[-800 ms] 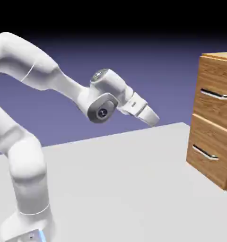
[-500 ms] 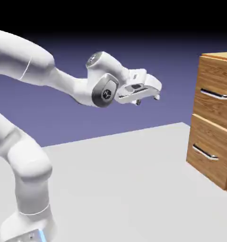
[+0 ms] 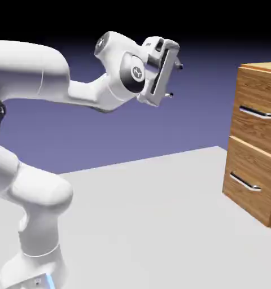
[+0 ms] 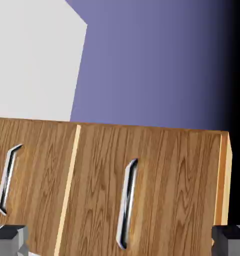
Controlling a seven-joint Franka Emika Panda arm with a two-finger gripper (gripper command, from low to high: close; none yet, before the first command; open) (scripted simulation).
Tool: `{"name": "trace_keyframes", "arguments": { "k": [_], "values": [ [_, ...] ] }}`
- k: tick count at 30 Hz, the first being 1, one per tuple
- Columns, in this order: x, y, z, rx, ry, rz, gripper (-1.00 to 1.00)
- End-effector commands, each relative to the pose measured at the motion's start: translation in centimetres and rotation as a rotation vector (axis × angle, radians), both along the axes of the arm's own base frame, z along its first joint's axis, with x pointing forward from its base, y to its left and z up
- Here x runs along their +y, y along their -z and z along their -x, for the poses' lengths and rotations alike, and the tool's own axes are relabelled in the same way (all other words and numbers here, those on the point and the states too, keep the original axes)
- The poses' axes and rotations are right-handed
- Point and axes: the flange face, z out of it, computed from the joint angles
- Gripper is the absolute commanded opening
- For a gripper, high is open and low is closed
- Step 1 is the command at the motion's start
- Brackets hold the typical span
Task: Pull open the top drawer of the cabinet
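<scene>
Top drawer: the upper front of the stacked pair, flat and four-sided, in brown wood grain with darker streaks; it sits flush in the cabinet at the exterior view's right
Top handle: a slim, shiny silver bar with bent ends, across the upper front; in the hand view it runs steeply up the picture, between the two finger tips
Cabinet: a boxy wooden body with a paler top and light edging; a light strip parts the two fronts
Lower drawer: the same streaky grain, flush as well, directly beneath the top one
Lower handle: a matching silver bar, toward the hand view's left edge
Claw: the gripper stands wide open, its small grey tips far apart with nothing between them; it is apart from the cabinet, toward the exterior view's left, and higher than the top handle
Arm: smooth, glossy white rounded links with dark grey joint caps, bent above the table
Table: a plain, pale grey flat surface, its far edge slanting behind the cabinet
Backdrop: plain blue-violet, fading to black at the top of the exterior view and at the hand view's right
In the way: nothing visible between claw and top drawer
</scene>
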Motion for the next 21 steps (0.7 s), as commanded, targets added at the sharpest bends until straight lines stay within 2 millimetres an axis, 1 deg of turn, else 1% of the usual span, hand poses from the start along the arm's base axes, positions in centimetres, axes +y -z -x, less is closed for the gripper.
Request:
{"name": "trace_keyframes", "arguments": {
  "k": [1, 6, 11, 16, 21],
  "values": [
    [-0.2, -0.4, -0.1, -0.025, -0.025, 0.058, 0.0],
    [-1.6, -1.7, -1.2, -0.146, -0.132, 0.35, 0.0],
    [-3.1, -2.2, -3.1, -0.25, -0.208, 0.645, 0.0],
    [-4.6, -1.6, -5.9, -0.331, -0.262, 0.945, 0.0],
    [-5.6, 0.1, -9.3, -0.384, -0.305, 1.252, 0.0]
  ]
}}
